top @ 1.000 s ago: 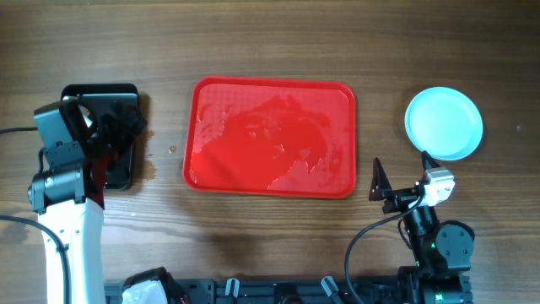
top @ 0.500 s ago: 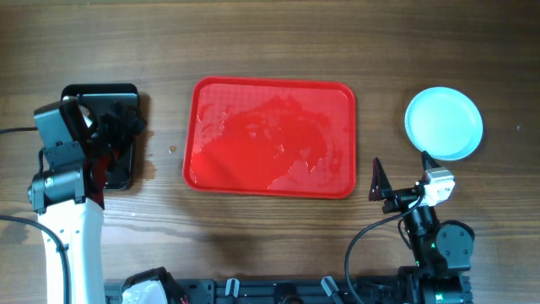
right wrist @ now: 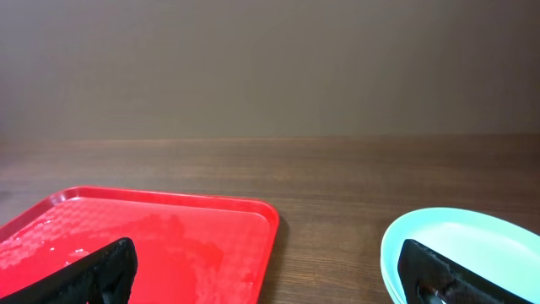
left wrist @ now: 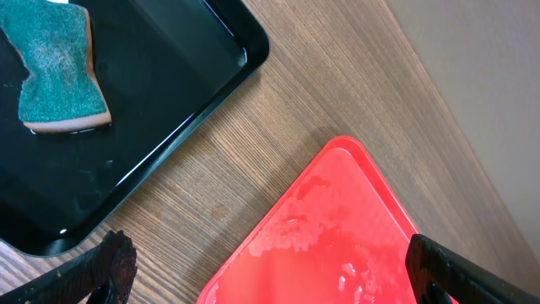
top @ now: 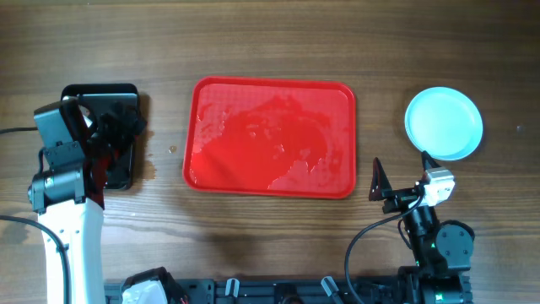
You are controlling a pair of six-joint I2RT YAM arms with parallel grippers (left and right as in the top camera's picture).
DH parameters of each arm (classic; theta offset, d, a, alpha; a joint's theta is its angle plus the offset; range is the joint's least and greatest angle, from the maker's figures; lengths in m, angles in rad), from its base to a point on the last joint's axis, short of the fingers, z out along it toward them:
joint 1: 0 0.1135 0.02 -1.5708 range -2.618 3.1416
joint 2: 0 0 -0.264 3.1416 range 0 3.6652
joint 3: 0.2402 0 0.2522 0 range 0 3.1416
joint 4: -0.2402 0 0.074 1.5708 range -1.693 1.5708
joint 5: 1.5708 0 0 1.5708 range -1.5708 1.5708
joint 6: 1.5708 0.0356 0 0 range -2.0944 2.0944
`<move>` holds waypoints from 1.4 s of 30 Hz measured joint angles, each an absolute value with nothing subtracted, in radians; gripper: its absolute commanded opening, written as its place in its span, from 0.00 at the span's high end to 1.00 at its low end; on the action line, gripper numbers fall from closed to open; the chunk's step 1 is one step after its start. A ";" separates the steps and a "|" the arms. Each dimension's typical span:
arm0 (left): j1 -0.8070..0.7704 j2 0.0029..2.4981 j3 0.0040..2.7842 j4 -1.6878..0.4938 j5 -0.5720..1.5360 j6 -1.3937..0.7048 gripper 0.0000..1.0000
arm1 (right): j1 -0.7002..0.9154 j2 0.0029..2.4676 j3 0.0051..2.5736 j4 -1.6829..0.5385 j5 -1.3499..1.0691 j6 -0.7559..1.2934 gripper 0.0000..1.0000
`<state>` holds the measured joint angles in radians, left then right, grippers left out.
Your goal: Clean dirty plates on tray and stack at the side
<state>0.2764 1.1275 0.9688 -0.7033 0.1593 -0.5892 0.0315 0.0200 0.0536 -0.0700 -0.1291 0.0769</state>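
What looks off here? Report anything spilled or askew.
The tray is wet: a glossy film with droplets covers its middle. A small spot marks the table just left of it. A wet patch also marks the table along the black tray's right edge.

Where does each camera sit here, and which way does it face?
Overhead: above the table, straight down; red tray, mint plate, black tray, left arm, right arm show.
Left wrist: angled down at black tray, sponge, tray corner; left end effector fingertips frame it.
Right wrist: low, level toward the wall; right end effector fingertips at bottom.
Shared: red tray in all.
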 measured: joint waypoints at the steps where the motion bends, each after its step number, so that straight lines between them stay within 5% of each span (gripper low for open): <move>1: 0.276 1.127 0.969 -0.703 0.159 -0.589 0.00 | 0.031 0.020 0.054 -0.070 -0.129 0.077 0.00; 28: 0.274 1.072 0.965 -0.761 -0.031 -0.589 0.00 | 0.031 0.020 0.054 -0.070 -0.129 0.077 0.00; 42: 0.143 0.856 0.611 -0.550 -0.026 -0.588 0.00 | 0.031 0.020 0.054 -0.069 -0.129 0.076 0.00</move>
